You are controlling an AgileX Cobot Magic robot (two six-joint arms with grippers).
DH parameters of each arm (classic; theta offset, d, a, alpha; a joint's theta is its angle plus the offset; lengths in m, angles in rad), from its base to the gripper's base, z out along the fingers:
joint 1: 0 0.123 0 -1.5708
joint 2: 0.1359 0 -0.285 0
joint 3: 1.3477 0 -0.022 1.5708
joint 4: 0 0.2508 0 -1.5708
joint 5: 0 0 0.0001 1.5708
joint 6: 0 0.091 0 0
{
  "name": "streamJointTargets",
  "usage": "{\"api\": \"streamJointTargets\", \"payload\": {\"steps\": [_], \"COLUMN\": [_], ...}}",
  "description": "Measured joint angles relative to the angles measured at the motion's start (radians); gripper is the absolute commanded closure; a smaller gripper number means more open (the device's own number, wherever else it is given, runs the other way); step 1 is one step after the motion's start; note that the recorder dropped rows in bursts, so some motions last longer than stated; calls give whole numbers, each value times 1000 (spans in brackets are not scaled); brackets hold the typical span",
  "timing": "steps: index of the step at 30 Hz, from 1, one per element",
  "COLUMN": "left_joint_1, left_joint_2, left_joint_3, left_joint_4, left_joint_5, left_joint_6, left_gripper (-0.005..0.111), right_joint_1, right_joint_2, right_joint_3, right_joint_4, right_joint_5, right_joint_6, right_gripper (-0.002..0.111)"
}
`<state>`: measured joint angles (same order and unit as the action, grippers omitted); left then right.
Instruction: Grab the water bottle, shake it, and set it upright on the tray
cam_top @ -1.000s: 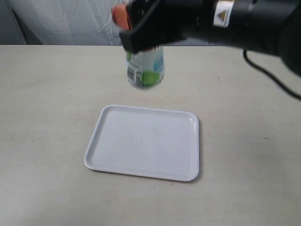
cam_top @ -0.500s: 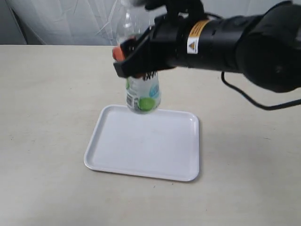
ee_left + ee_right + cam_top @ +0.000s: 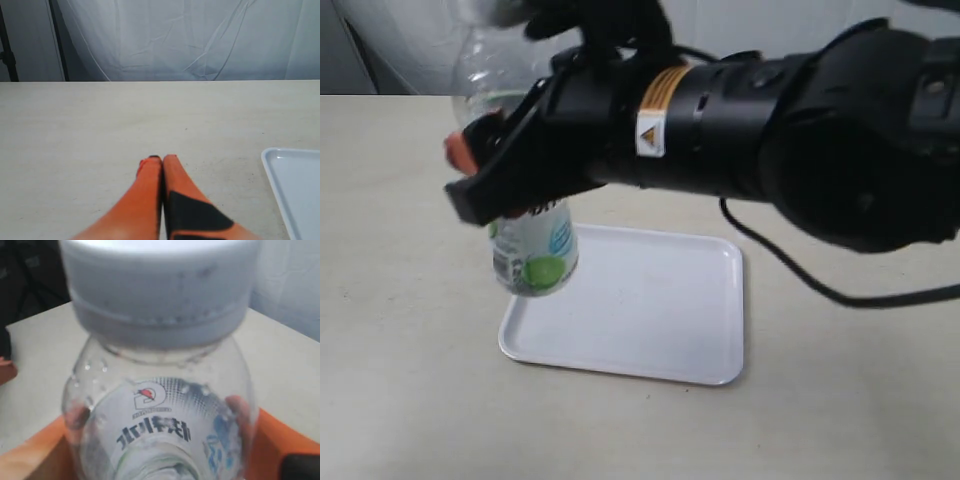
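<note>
The water bottle (image 3: 534,255) is upright in my right gripper (image 3: 485,180), which is shut on its middle. It is clear, with a white-blue label and a green circle. Its base is in the air, in front of the left rim of the white tray (image 3: 650,310) in the view. In the right wrist view the water bottle (image 3: 160,405) fills the frame, its white cap (image 3: 160,285) nearest, with orange fingers (image 3: 285,435) pressed on both sides. My left gripper (image 3: 162,159) is shut and holds nothing, well above the table beside a corner of the tray (image 3: 295,185).
The beige table (image 3: 400,200) spreads around the tray. A white curtain (image 3: 190,40) hangs behind its far edge. The thick black right arm (image 3: 800,140) reaches across the scene above the tray's back half, with a cable (image 3: 790,270) trailing under it.
The right arm has swung the bottle slightly down from high over the table's back, leftward and nearer, still well above the table.
</note>
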<state>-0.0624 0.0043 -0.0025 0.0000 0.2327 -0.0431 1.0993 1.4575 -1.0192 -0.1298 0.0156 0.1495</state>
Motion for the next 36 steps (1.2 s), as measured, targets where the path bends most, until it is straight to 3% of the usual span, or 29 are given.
{"api": "streamJointTargets", "payload": {"steps": [4,11,13,16,23,26,36], "left_joint_1": [0,0,0,0,0,0,0], "left_joint_2": [0,0,0,0,0,0,0], "left_joint_3": [0,0,0,0,0,0,0], "left_joint_4": [0,0,0,0,0,0,0], "left_joint_5": [0,0,0,0,0,0,0], "left_joint_6": [0,0,0,0,0,0,0], "left_gripper": [106,106,106,106,106,106,106], "right_joint_1": [-2,-262,-292,-260,-46,-39,-308], "right_joint_2": [31,32,30,28,64,70,70], "right_joint_3": [0,0,0,0,0,0,11], "right_joint_4": [-56,-75,-60,-9,-19,-37,-43], "right_joint_5": [40,187,178,113,-80,-69,136], "right_joint_6": [-8,24,35,45,38,22,7], "right_gripper": [109,109,109,109,109,109,109]}}
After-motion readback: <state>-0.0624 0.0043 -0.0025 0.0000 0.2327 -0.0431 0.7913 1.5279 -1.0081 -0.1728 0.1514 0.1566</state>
